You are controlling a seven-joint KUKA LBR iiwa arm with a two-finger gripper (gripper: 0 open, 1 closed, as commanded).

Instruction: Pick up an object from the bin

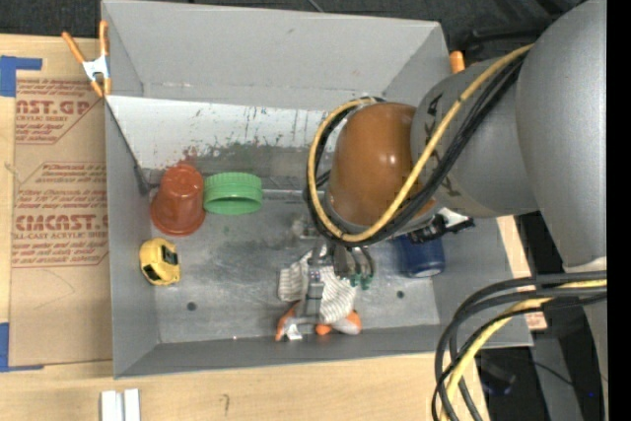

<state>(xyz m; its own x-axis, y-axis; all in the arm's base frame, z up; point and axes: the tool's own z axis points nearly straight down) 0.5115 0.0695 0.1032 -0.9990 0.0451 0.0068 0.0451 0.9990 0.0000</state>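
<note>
End effector (317,289) low over near-middle floor of grey metal bin (246,44), above white-grey crumpled soft thing with orange tips (337,314). Apart or together: cannot tell. Blue cylindrical object (424,258) near, to right. Orange-red plastic cup (177,200), green round lid (234,193), yellow tape measure (159,262) well apart, to left.

red cup (178,200), green lid (234,194), yellow tape measure (159,262), blue tub (422,256)

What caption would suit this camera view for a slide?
Gripper low over a white-and-orange thing at the bin's near wall; red cup, green lid, yellow tape measure lie at the view's left.
</note>
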